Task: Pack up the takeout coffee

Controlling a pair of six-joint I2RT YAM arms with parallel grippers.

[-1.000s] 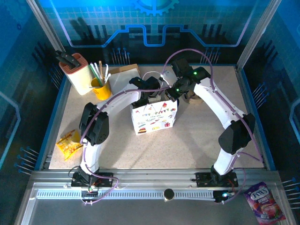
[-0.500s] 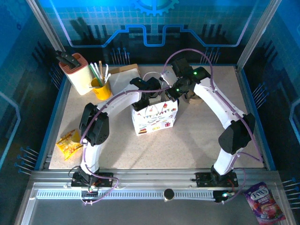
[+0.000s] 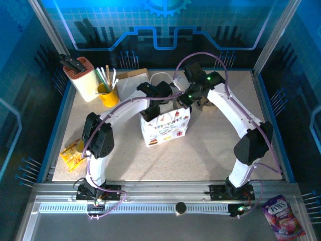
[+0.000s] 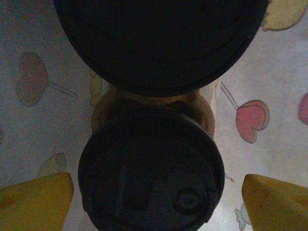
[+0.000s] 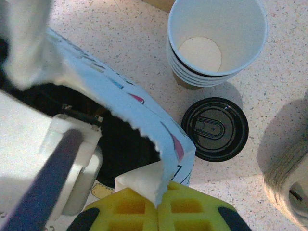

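Figure: a white paper bag (image 3: 165, 128), printed with bunting, cakes and hearts, stands upright on the counter (image 3: 210, 150), a speckled beige surface. Both takeout coffees sit inside the bag: the near cup (image 4: 151, 173) and the far cup (image 4: 159, 43). Each is capped by a round, matt black plastic lid, and the near lid shows a moulded slot and a small ring. Part of a brown moulded cup carrier shows between the two lids. The left jaws stand wide apart, their yellow pads (image 4: 33, 202) on either side of the near cup and clear of it, gripping nothing. The right jaws are closed, their ribbed yellow fingers (image 5: 130, 211) pinching the bag's ragged top edge. On the counter beside the bag are a nested stack of empty cups (image 5: 216, 43) with white insides, a loose black lid (image 5: 215, 129) lying flat, and the edge of a grey-beige pulp carrier (image 5: 288, 178). Compared with one second earlier, the elbow of the left arm (image 3: 125, 108) has shifted slightly left and the bag's white handle loop (image 3: 161, 74) shows more fully. The bag and the right arm (image 3: 233, 113) are unchanged. Both arms arch inward, their wrists meeting over the bag's mouth.
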